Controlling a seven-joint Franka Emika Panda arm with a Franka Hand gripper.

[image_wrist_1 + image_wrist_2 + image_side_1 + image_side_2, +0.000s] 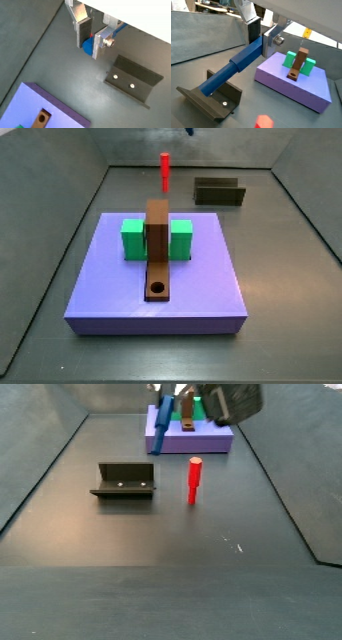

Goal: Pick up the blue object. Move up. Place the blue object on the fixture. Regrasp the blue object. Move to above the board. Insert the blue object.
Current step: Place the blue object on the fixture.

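My gripper [264, 35], upper centre, pinches the blue object [235, 65] aloft; next I judge: lower it onto the fixture [212, 101].

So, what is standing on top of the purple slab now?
Two green blocks flanking the brown board; whatever is under the board is covered. The tool, shut on the blue object, hangs beside the slab.

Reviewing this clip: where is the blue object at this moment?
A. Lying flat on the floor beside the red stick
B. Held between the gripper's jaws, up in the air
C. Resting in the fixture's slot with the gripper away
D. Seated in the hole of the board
B: in a wrist view the gripper has its jaws closed on the blue object, which slants down over the fixture.
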